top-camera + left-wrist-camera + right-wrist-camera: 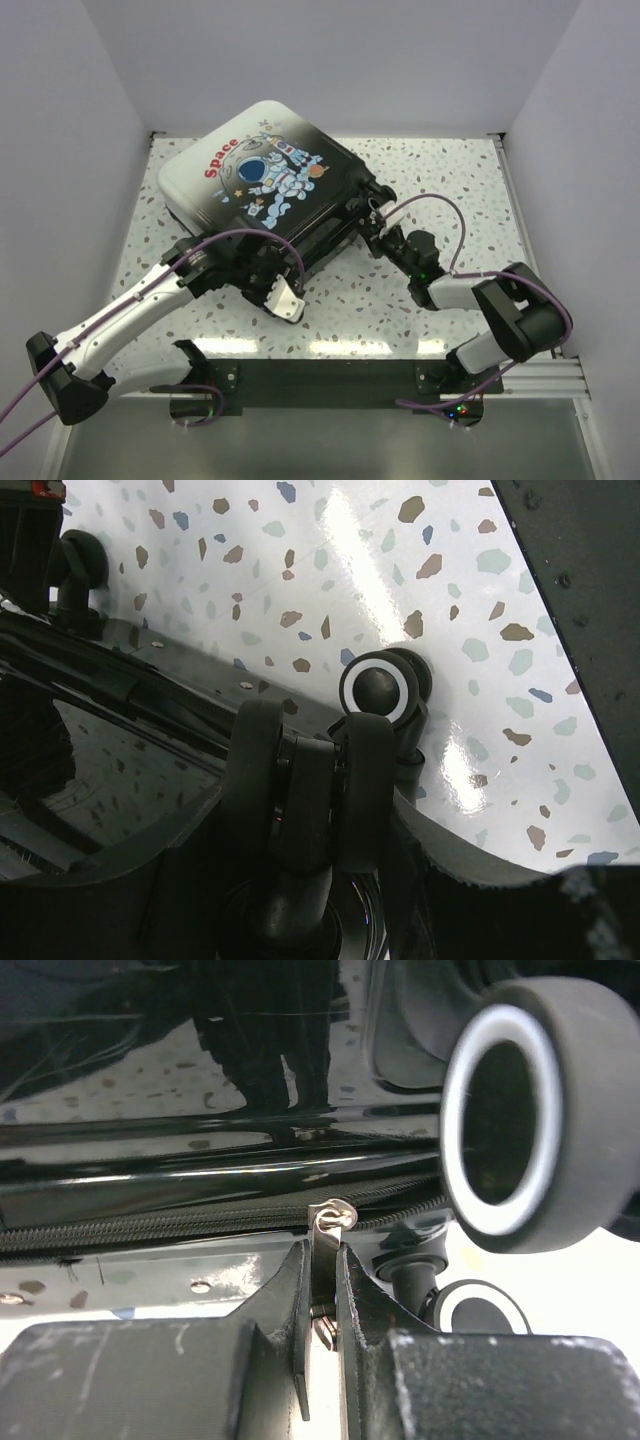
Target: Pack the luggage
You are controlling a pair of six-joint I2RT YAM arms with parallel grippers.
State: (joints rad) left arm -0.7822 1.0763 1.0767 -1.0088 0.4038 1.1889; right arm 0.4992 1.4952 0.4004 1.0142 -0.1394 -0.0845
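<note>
The luggage [262, 180] lies flat at the back left of the table, shell closed, astronaut print and red "Space" facing up. My right gripper [375, 228] is at its right corner beside the wheels. In the right wrist view it [322, 1260] is shut on the silver zipper pull [331, 1222], which hangs from the black zipper line on the shell [200, 1165]. My left gripper [283, 297] is at the near corner. In the left wrist view its jaws [310, 810] sit close on both sides of a black twin wheel [300, 780].
The speckled table [450, 180] extends to the right of the luggage, with white walls on three sides. A black strip [330, 375] runs along the near edge between the arm bases. Other wheels show nearby: one white-ringed [385, 687], one large [505, 1110].
</note>
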